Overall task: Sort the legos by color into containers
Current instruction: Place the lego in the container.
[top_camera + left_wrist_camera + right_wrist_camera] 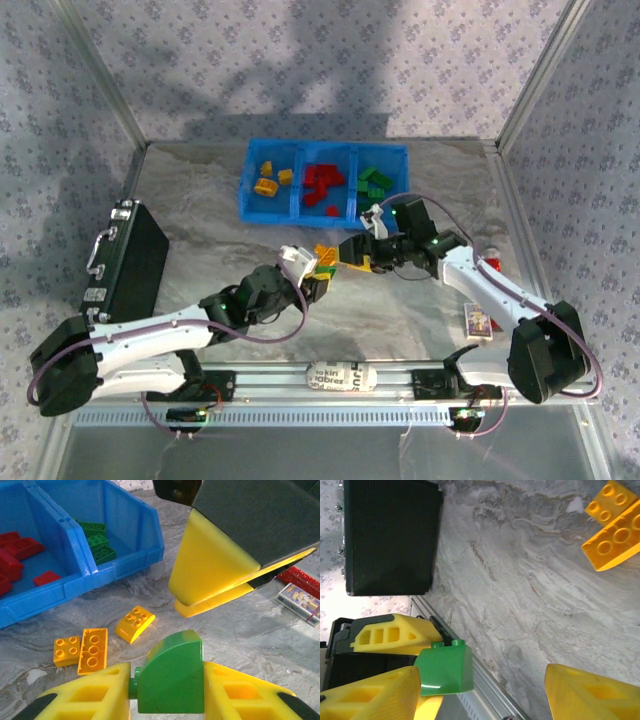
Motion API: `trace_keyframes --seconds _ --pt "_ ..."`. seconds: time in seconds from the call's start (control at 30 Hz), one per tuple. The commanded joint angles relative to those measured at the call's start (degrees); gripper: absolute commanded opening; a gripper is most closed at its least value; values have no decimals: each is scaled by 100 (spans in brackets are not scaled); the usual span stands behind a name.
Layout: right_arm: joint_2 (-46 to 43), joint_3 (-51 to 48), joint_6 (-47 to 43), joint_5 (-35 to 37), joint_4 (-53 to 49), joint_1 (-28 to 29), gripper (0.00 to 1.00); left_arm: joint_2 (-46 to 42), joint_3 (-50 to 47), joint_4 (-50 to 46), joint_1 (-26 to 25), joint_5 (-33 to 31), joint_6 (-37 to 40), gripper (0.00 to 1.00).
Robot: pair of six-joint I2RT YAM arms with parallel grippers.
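My left gripper [170, 687] is shut on a green curved lego [172, 672], held well above the table; it sits mid-table [318, 272]. My right gripper [352, 254] faces it at close range, open [482, 695], with the green lego [445, 670] just inside its left finger [375, 695], not gripped. Three yellow legos [93, 650] lie loose on the table below. The blue bin [246, 180] holds yellow legos [268, 178] on the left, red legos [322, 185] in the middle and green legos [375, 182] on the right.
A black case [125, 265] lies at the table's left edge. A small printed box [478, 318] and a red object [300, 575] lie on the right. A white roll [340, 377] rests on the front rail.
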Motion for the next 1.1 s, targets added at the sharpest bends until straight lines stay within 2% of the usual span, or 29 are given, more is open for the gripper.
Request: trace_keyframes --seconds 0.0,0.57,1.07 --pt "77 204 188 -251 153 168 69 -65 16 247 -98 -277 201 36" --pt "150 391 29 -101 -114 607 65 49 153 170 -129 -341 253 36" --pt "258 426 -160 51 -251 668 50 154 289 153 -138 -201 270 37"
